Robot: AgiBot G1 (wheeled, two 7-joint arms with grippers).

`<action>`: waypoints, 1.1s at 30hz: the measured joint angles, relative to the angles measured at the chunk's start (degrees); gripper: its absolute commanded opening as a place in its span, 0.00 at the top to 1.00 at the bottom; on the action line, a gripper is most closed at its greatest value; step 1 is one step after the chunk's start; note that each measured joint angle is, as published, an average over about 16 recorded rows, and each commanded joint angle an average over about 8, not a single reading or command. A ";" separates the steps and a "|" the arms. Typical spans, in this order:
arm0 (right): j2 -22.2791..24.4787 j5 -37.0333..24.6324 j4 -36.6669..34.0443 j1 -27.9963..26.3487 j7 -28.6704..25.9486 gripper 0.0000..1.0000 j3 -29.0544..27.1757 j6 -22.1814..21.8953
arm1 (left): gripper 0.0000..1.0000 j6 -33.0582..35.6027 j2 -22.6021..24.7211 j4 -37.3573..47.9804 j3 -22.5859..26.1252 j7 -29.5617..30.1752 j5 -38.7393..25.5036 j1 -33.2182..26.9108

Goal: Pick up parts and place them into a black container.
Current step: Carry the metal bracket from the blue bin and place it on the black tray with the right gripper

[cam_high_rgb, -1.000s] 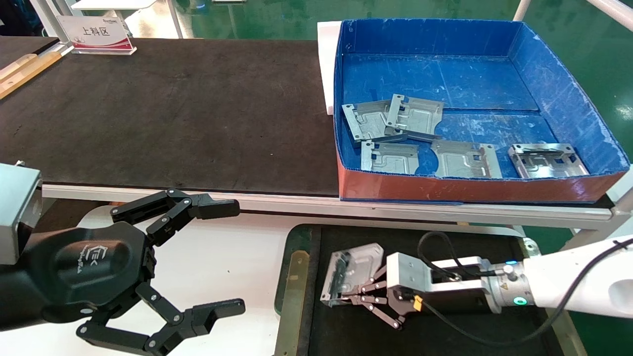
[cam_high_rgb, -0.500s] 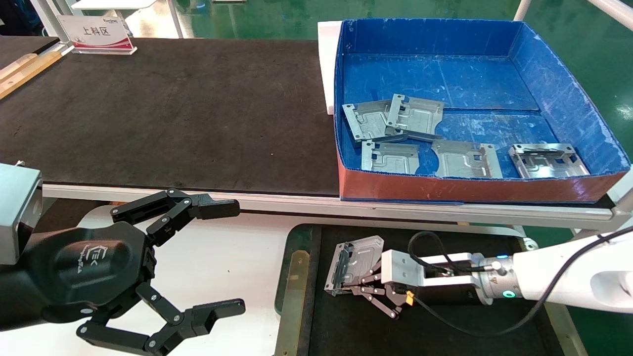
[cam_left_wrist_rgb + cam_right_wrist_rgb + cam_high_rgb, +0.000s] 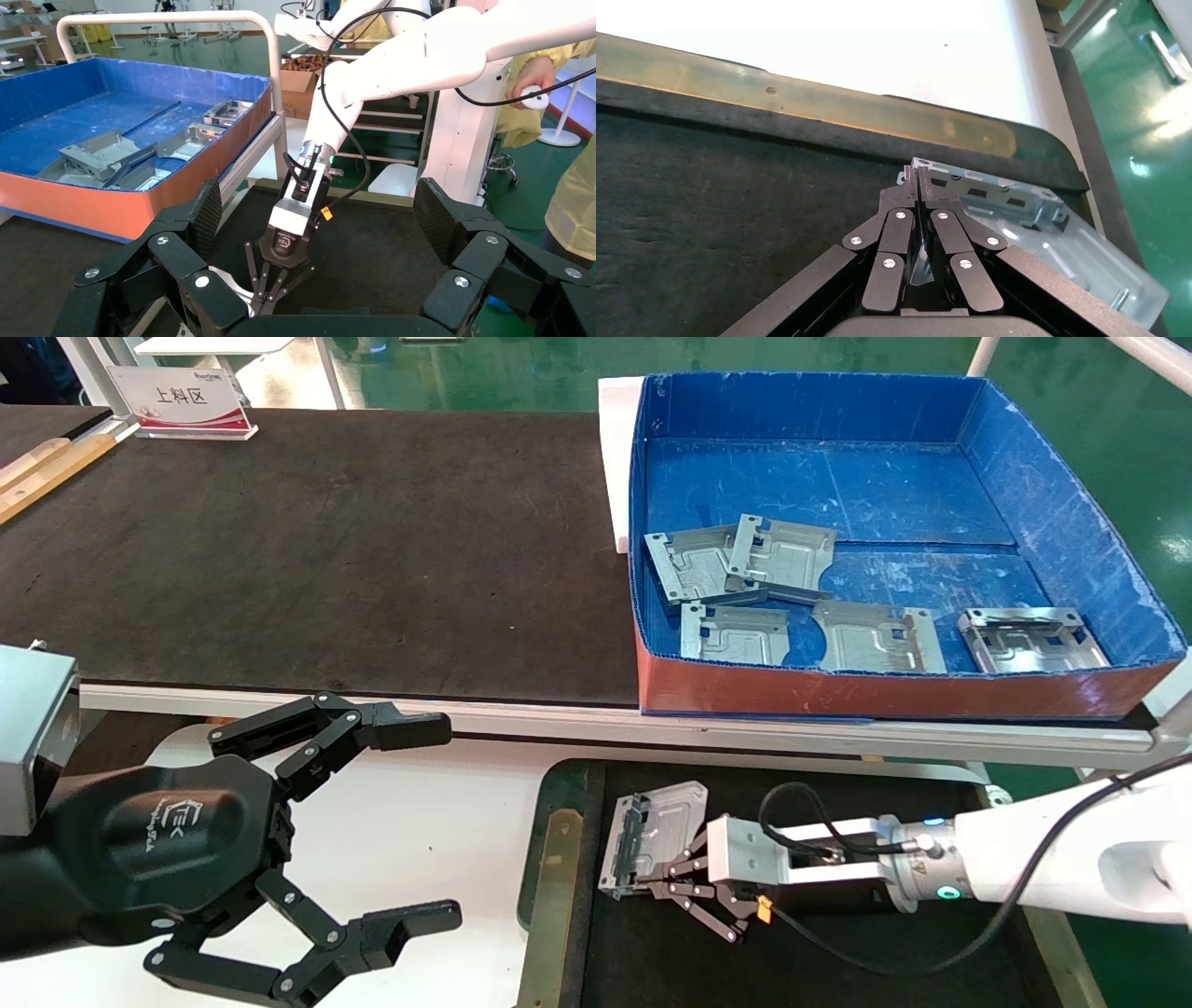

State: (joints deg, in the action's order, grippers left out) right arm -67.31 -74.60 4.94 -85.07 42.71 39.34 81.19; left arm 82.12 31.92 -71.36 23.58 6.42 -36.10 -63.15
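One silver-grey stamped metal plate (image 3: 652, 836) is pinched by the right gripper (image 3: 643, 885) over the black container's (image 3: 838, 980) matte floor. Five more plates (image 3: 736, 633) lie in the blue-walled box (image 3: 1052, 505). Parked low at the near left, the left gripper (image 3: 419, 826) has its fingers spread.

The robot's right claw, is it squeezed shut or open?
Shut. The right gripper has its fingertips pinched together on the edge of a metal part, low over the black container. The left gripper idles open.

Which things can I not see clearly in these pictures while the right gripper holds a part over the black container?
- Whether the held part touches the black container floor: no view shows its underside.
- Held part in the left wrist view: mostly hidden behind the left gripper fingers.
- Container's near edge: cut off at the head view's bottom.
- Right gripper in the right wrist view: its fingers cover the part's gripped edge.
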 measured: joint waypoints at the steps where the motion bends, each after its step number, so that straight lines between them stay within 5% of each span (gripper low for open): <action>1: -0.15 -0.05 -0.23 -0.08 0.32 1.00 0.03 -0.04 | 0.00 0.00 0.00 0.00 0.00 0.00 0.00 0.00; 17: -1.63 -0.65 -3.29 -0.40 4.03 0.97 0.38 -3.11 | 0.00 0.00 0.00 0.00 0.00 0.00 0.00 0.00; 25: -1.54 -1.13 -3.99 -0.56 4.64 0.01 0.71 -2.68 | 0.00 0.00 0.00 0.00 0.00 0.00 0.00 0.00; 33: -0.96 -1.53 -4.20 -0.90 5.34 0.00 0.98 -1.59 | 0.00 0.00 0.00 0.00 0.00 0.00 0.00 0.00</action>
State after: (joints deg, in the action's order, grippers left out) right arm -68.27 -76.13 0.74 -85.97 48.05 40.32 79.60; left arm 82.12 31.92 -71.36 23.59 6.42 -36.10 -63.15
